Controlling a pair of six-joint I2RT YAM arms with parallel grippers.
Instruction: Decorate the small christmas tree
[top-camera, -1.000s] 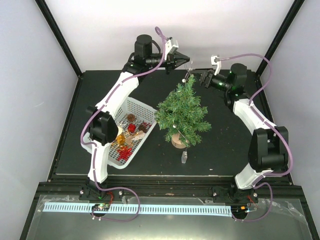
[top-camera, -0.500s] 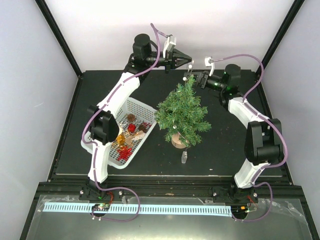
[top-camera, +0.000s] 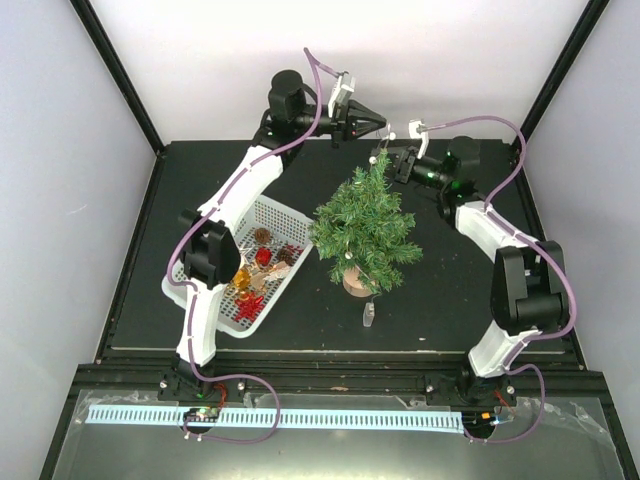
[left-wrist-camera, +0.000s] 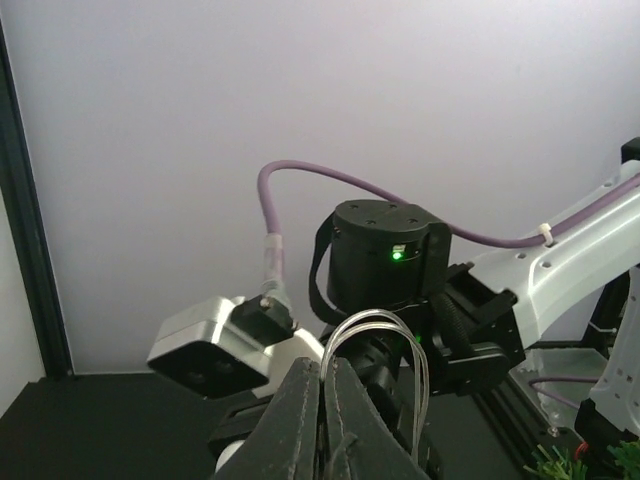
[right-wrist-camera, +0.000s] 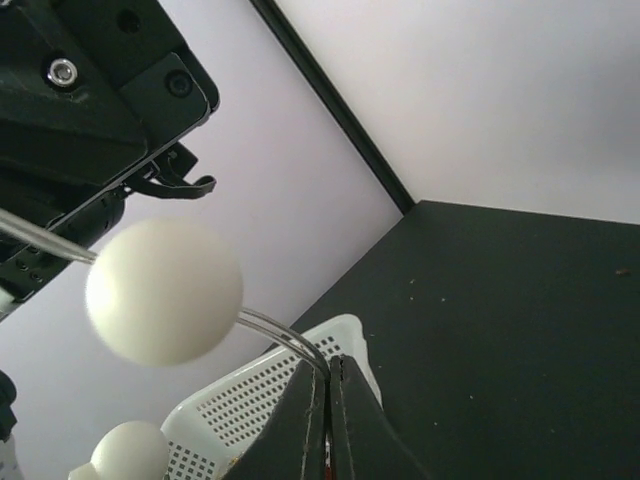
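Right end effector clamped on beaded wire; shifted left.

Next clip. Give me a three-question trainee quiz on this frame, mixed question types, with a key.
1. True or false: the white basket sits on the right arm's side of the small christmas tree.
2. What do the right fingers pinch? A) a clear strand with white balls B) a red ornament C) a pinecone
3. Fill in: the left fingers are ___ on a clear loop.
Key: 1 false; 2 A; 3 shut.
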